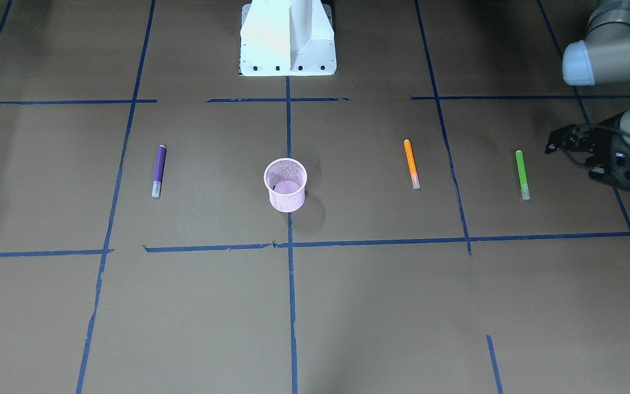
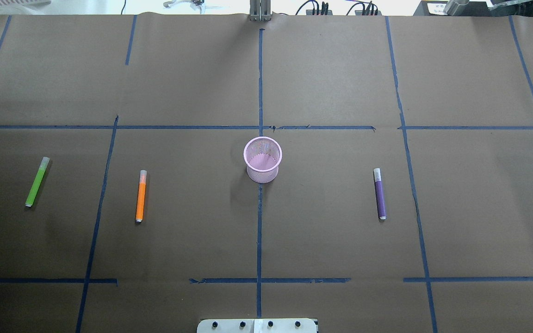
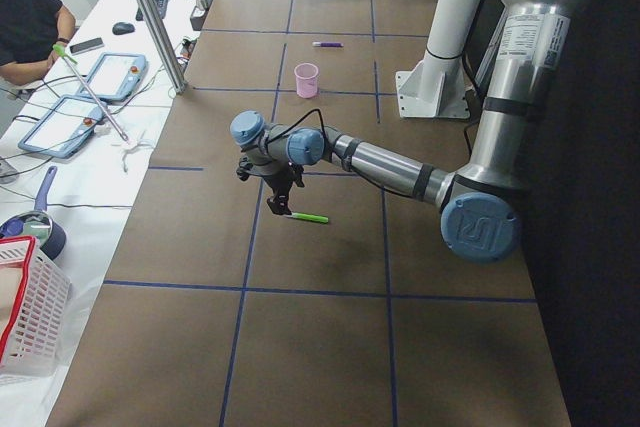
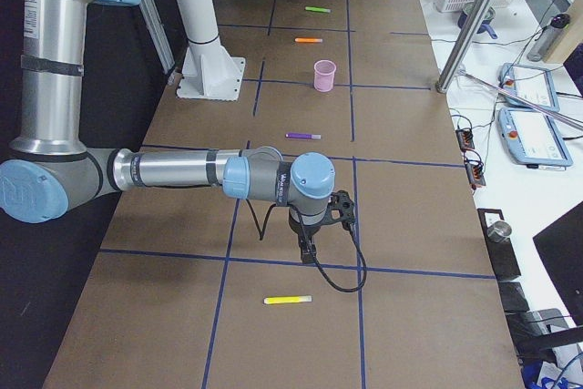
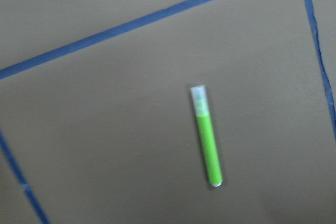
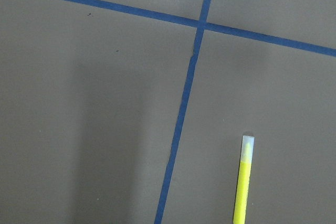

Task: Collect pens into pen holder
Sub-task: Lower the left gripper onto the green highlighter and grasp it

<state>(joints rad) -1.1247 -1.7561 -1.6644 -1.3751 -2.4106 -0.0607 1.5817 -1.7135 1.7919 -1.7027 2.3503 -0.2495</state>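
Overhead and front-facing views look down from opposite sides, sharing the pen holder (image 1: 285, 185)

In the overhead view the pen holder (image 2: 262, 159) stands on the table (image 2: 340, 240) at frame centre. The outer pen (image 2: 37, 181) lies far left, the inner pen (image 2: 140, 196) between it and the pen holder, and the lone pen (image 2: 380, 194) right of centre. In the right-side view a fourth pen (image 4: 288, 300) lies low in the frame, well apart from the others.

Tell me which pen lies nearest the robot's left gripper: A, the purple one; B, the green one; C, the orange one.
B: the green pen lies just beside the left gripper, while the orange pen and the purple pen lie farther off.
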